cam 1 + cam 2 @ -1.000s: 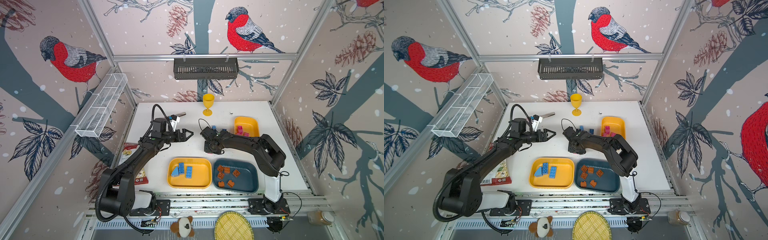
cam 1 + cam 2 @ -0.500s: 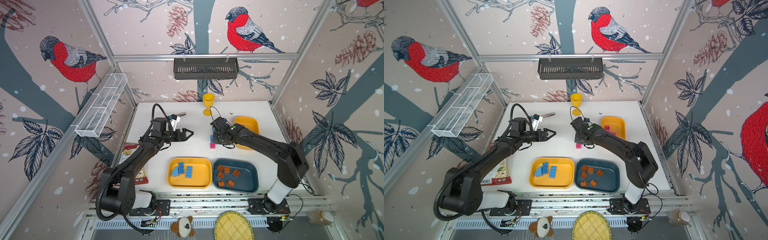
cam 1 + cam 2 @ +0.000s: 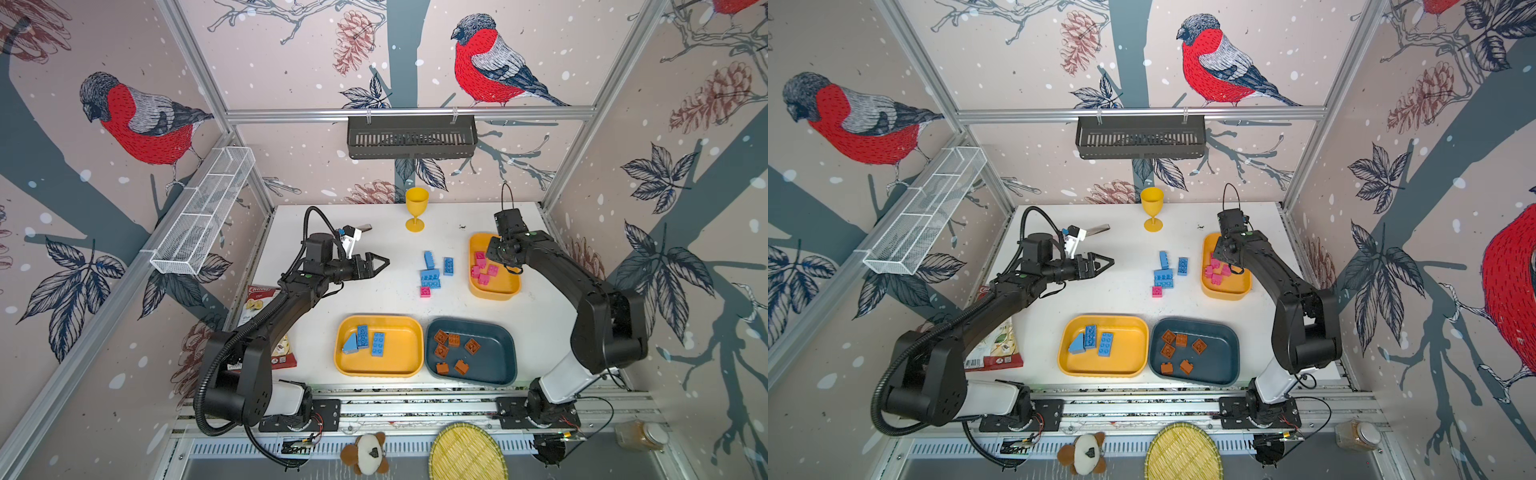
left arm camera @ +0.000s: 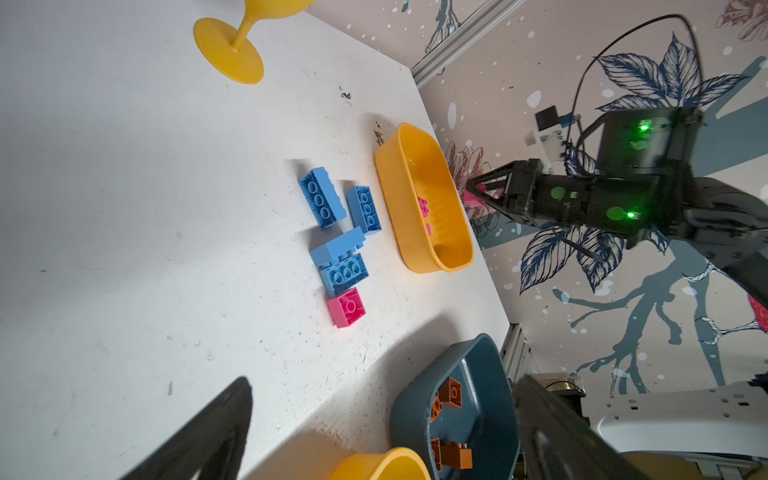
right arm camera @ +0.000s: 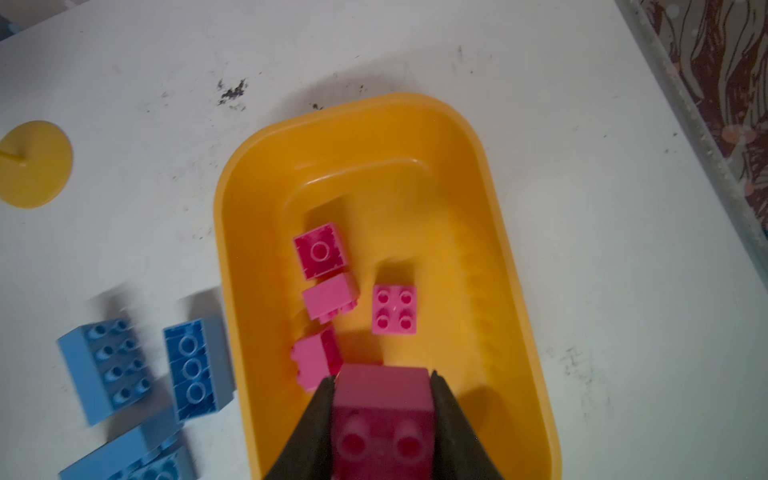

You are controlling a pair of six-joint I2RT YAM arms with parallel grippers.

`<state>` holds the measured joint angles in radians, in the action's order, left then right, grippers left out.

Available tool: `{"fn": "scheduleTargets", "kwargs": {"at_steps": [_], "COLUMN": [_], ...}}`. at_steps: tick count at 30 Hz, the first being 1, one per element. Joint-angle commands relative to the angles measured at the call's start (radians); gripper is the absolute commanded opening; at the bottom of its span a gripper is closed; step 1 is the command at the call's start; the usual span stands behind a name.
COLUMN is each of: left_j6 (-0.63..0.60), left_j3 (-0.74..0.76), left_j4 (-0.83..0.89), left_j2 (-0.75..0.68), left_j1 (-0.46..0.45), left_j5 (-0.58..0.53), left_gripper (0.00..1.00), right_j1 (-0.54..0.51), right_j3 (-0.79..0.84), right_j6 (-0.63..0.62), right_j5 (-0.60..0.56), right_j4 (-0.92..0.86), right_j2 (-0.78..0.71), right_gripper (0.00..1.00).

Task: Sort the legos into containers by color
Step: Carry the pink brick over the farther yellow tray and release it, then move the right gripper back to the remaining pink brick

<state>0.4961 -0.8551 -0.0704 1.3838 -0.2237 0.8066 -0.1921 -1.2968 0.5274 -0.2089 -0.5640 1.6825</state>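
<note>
A snack packet (image 3: 255, 305) at the left edge of the white table (image 3: 374, 232) carries the only print on show, and it appears in both top views (image 3: 1000, 341). The script word across its top seems to begin "Ch", but that word and the smaller lines beneath it are too small to read with certainty. The packet's red bottom band bears a barcode (image 3: 974, 364) and a square code (image 3: 1005, 360), with no digits legible.
</note>
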Motion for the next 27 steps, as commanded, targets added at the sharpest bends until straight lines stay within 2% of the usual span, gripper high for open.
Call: {"fn": "scheduleTargets", "kwargs": {"at_steps": [1,4,9,12,14,17,21,27], "left_j6": [0.021,0.019,0.015,0.011,0.007,0.003,-0.006,-0.02], "left_j3": [-0.009,-0.013,-0.015,-0.016,-0.016,-0.017,-0.022,-0.021], "left_j4": [-0.055,-0.051,-0.042,-0.035,-0.029,-0.023,-0.008,0.009], "left_j2": [0.003,0.006,0.001,0.001,0.001,0.0,0.001,-0.001], "left_j1": [-0.005,-0.004,-0.005,-0.005,-0.005,-0.004,-0.004,-0.005], "left_j5": [0.022,0.019,0.011,0.009,0.007,0.005,0.002,0.003], "left_gripper": [0.97,0.97,0.97,0.97,0.97,0.97,0.97,0.97], "right_j1": [0.03,0.046,0.052,0.051,0.047,0.015,-0.062,-0.239], "right_j3": [-0.039,-0.078,-0.163,-0.202,-0.217,-0.224,-0.167,-0.048], "right_j6": [-0.088,-0.108,-0.154,-0.169,-0.174,-0.184,-0.141,-0.016], "right_j5": [0.031,0.068,0.032,0.032,0.05,0.063,0.134,0.201], "right_j4": [0.083,0.123,0.132,0.134,0.13,0.104,0.084,0.059], "right_j2": [0.077,0.152,0.274,0.308,0.314,0.296,0.21,0.079], "right_gripper": [0.31,0.32,0.4,0.49,0.62,0.72,0.73,0.75]}}
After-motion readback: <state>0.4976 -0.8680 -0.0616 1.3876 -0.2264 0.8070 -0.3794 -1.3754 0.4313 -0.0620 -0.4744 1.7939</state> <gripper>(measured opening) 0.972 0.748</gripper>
